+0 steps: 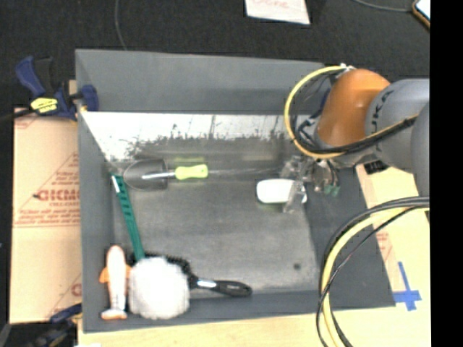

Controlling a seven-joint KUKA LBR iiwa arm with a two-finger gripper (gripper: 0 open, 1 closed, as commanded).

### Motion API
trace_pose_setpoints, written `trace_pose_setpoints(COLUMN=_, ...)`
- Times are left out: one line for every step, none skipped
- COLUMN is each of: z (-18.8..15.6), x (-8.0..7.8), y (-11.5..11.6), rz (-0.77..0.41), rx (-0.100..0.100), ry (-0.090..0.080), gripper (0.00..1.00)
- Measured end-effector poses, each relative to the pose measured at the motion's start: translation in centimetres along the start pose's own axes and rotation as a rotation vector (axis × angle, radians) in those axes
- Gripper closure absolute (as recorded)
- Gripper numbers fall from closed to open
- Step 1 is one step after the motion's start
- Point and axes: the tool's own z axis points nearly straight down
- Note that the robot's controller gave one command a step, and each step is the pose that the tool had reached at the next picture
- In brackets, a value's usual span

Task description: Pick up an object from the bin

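My gripper [300, 186] is low at the bin's right side, under the arm's orange cover. A small white rounded block [272, 191] lies on the bin floor right against the gripper's left side; I cannot tell whether it is held. Further left, by the back wall, lies a metal scoop with a yellow-green handle [173, 173], well away from the gripper.
Along the left wall a green toothed stick [127, 216] lies lengthwise. In the front left corner sit an orange and white bottle-like thing [114, 280] and a fluffy white thing lying over a dark-bristled brush with a black handle [160, 288]. The arm's cables loop at the right.
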Motion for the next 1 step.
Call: trace_pose_setpoints(z=-3.35, x=0.17, y=-0.05, rz=0.000, rx=0.000, ry=0.006, gripper=1.00)
